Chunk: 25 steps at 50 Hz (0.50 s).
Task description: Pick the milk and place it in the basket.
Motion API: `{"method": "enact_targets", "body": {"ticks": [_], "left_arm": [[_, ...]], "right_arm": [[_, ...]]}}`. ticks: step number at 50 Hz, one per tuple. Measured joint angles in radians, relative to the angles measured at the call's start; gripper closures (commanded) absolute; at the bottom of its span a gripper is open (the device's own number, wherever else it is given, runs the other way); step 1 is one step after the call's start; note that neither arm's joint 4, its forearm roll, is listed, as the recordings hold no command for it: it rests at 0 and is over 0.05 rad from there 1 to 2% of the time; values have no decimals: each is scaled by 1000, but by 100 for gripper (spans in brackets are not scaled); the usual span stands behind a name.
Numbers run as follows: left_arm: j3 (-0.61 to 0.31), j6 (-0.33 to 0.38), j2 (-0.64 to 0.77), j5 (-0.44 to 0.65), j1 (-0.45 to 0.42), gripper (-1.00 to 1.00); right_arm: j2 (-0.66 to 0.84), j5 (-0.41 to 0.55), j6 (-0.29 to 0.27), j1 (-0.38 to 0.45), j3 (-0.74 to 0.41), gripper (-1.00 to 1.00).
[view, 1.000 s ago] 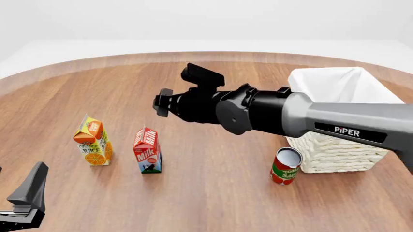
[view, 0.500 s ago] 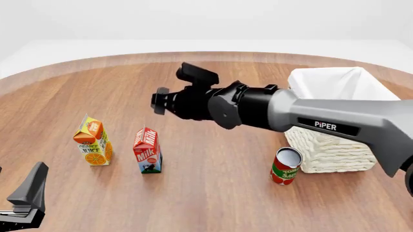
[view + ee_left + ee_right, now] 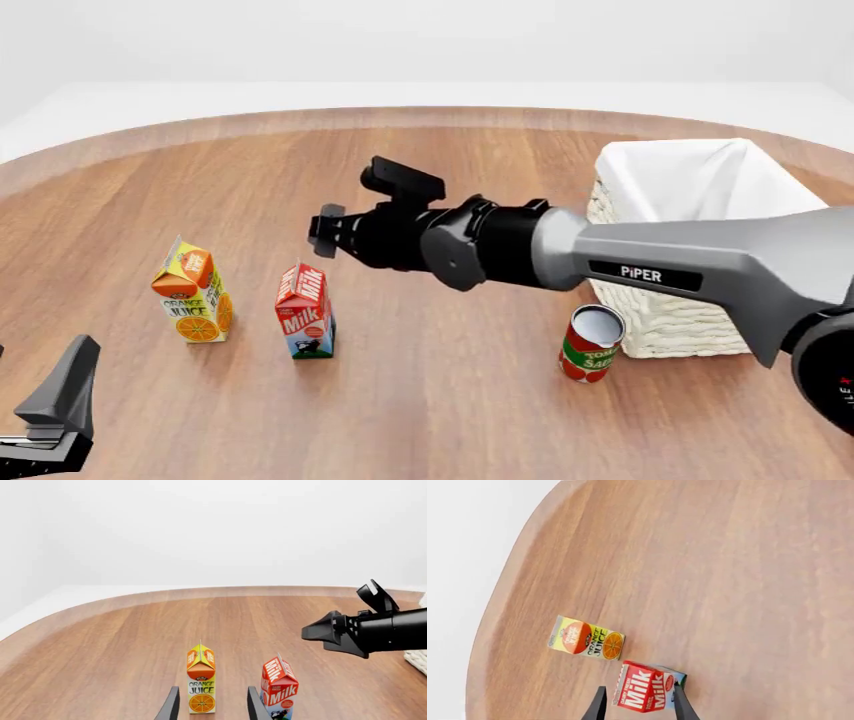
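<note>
Right claw (image 3: 324,232) nears the milk (image 3: 306,311)
Spread wide, holding nothing; orange juice carton (image 3: 194,292), at milk's nine o'clock, risks a knock.

You've got a pretty bare scene here. The counter (image 3: 441,420) is a big wooden top with warm brown planks, grain running away from you, and its far edge curves in a wide arc across the upper part of the front view. Past that edge there's a pale, near-white floor (image 3: 120,100), then a plain white wall (image 3: 427,35) filling the top of the frame. Light is soft and even, with only faint shadows on the wood. No windows or other furniture show up in any view you have.
</note>
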Motion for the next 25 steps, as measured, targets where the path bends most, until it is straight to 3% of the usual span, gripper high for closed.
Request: {"method": "enact_targets", "body": {"ticks": [25], "left_arm": [[0, 0, 0, 0, 0, -100]], "right_arm": [[54, -44, 42, 28, 5, -100]]}}
